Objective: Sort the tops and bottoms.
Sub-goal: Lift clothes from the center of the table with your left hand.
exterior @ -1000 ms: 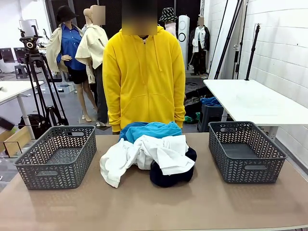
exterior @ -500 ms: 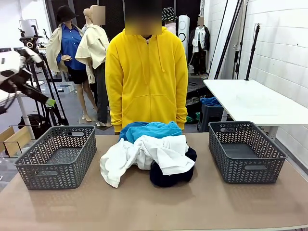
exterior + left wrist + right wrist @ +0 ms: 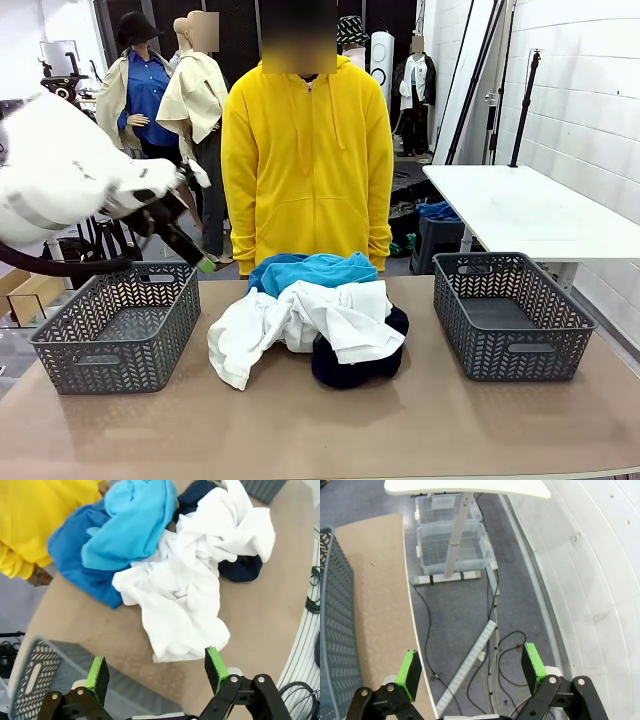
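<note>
— Since half a second before, how had the front view changed?

— By then the white left arm point(image 3: 70, 190) had swung in from the picture's left edge and hung above the left grey plastic lattice basket point(image 3: 160, 320), bent at the wrist, one green-padded fingertip point(image 3: 206, 265) aimed down and inward at the heap. Nothing in the pile had shifted.

— And the pile?

— It lay mid-way across the brown table point(image 3: 300, 430), between two baskets, the second grey lattice basket point(image 3: 510, 345) at the right. One soft white fabric shirt point(image 3: 330, 315), crumpled, sprawled on top and forward. Two bright blue fabric garments point(image 3: 310, 270) were bunched behind it, and one very dark navy fabric garment point(image 3: 350, 372) bulged out under its right side. A person in a yellow hoodie point(image 3: 305, 160) stood just behind, arms down.

— What about the left wrist view?

— There the left gripper point(image 3: 156, 665) hovered over the table with its jaws spread wide and nothing between them, the white shirt's hem just past the pads. Both blues were distinct, one lighter, one deeper.

— What did the right wrist view show?

— It showed the right gripper point(image 3: 470, 665) also spread apart and empty, off the table's edge above grey floor and loose cables point(image 3: 495, 645), with two clear plastic bins point(image 3: 450, 545) beyond.
</note>
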Motion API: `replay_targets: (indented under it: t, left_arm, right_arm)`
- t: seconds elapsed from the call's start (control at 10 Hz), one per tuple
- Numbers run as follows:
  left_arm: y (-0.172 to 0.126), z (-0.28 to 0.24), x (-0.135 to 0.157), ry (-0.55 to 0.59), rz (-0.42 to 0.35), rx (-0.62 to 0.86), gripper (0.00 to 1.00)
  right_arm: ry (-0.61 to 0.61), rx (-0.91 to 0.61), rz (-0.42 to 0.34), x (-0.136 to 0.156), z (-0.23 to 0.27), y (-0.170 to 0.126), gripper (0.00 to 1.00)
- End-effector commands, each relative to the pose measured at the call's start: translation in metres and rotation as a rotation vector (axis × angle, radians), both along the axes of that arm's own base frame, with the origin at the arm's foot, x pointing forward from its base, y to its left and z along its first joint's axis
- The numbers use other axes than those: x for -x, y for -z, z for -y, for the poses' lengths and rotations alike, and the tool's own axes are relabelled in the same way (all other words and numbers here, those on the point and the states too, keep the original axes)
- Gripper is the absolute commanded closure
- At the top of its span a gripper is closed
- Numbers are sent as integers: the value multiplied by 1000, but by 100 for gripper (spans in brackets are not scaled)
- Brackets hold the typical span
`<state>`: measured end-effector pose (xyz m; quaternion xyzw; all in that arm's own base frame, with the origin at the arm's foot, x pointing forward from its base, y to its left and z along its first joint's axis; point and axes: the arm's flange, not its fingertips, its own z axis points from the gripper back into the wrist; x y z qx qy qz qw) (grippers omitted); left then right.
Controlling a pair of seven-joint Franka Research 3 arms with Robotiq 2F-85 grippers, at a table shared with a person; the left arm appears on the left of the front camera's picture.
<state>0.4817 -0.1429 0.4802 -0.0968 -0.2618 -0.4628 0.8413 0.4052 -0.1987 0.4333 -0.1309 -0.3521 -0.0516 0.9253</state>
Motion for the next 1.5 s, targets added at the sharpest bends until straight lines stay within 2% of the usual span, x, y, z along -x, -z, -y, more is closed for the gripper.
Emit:
replay_targets:
  t: [0.0, 0.1, 0.2, 0.6, 0.9, 1.4]
  left_arm:
    - [21, 7, -21, 24, -21, -23, 0]
    - [39, 13, -23, 3, -58, -34, 0]
    - [18, 13, -8, 8, -28, -22, 0]
    - [24, 19, -12, -1, -35, -45, 0]
    - [50, 37, -50, -16, -118, -26, 0]
    - [100, 56, -80, -65, -252, -97, 0]
  right_arm:
    - [-8, 6, -7, 0, 0, 0, 0]
    - [-8, 6, -7, 0, 0, 0, 0]
    - [-8, 6, -7, 0, 0, 0, 0]
    - [-8, 6, -7, 0, 0, 0, 0]
    - [-8, 6, -7, 0, 0, 0, 0]
    - [-8, 6, -7, 0, 0, 0, 0]
